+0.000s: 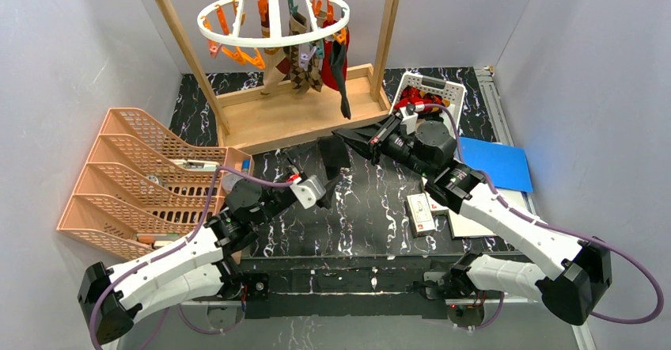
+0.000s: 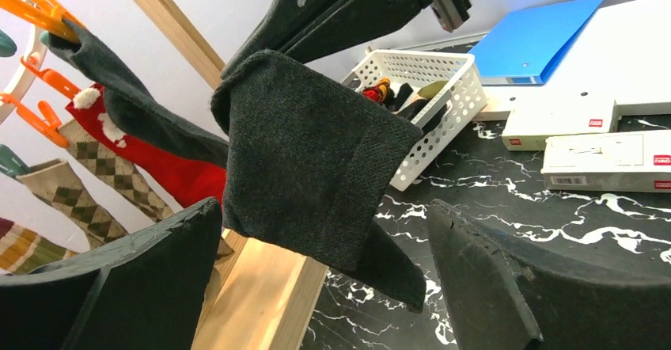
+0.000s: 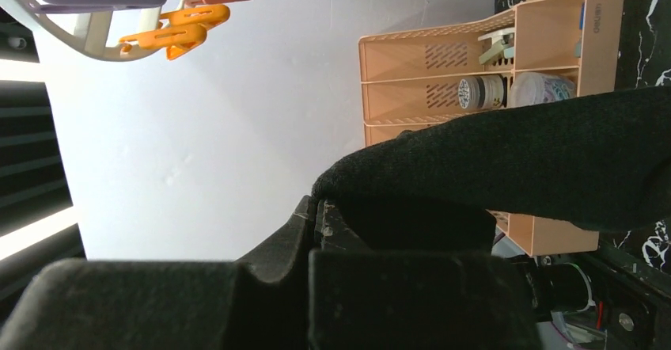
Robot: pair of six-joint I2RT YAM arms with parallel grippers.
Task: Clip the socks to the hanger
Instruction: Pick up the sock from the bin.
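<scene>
- Left gripper [image 2: 324, 207], nearest its wrist lens, gapes wide around the hanging dark sock [image 2: 308, 152]. The knit looks soft, light and limp, probably best pinched at the top edge. Labels on the white boxes [image 2: 601, 160] are unreadable.
- Right wrist: right gripper [image 3: 320, 207] is clamped on the sock's edge.
- Overhead: the sock hangs at mid-table, on the near side of the hanger [image 1: 269, 43].

Left arm [image 1: 170, 264] and right arm [image 1: 514, 223] are built as white link shells with black joint housings; purple cables [image 1: 261, 182] are routed alongside; wedge-shaped black fingers [image 2: 490, 287] are fitted
</scene>
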